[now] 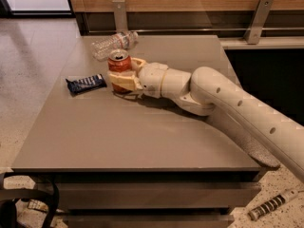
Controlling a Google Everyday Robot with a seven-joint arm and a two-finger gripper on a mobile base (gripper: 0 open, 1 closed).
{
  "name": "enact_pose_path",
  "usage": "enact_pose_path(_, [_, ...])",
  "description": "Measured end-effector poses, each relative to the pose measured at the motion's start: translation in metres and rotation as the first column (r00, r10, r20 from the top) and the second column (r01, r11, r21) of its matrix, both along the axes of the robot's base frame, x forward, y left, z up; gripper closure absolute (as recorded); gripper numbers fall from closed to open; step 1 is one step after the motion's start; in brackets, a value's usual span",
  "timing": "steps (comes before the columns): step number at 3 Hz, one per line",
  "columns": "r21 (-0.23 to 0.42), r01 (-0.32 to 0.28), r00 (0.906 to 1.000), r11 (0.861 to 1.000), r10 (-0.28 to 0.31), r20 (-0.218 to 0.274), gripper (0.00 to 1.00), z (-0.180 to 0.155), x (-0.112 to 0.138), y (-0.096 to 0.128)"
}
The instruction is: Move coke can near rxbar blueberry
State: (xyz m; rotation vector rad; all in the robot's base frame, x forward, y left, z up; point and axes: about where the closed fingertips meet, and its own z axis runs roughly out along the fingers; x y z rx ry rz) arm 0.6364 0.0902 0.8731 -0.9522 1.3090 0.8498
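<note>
Gripper (119, 78) fingers open around coke can (118, 62), near rxbar blueberry (86, 83); keep can upright, ease left, stop w/o bumping bar

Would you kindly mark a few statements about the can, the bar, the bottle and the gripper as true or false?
1. The coke can is upright. True.
2. The gripper hangs open above the bar. False: it is at the can, with a finger on either side, not closed on it.
3. The rxbar blueberry lies flat, toward the picture's left of the can and apart from it. True.
4. The water bottle stands upright. False: it lies on its side behind the can.
5. The bar lies on the floor. False: it is on the table.
</note>
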Motion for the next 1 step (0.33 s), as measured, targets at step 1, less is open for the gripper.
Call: enact_pose_path(1, [0.0, -0.004, 1.0, 1.0, 0.004, 0.001, 0.15, 0.0006, -0.0008, 0.0023])
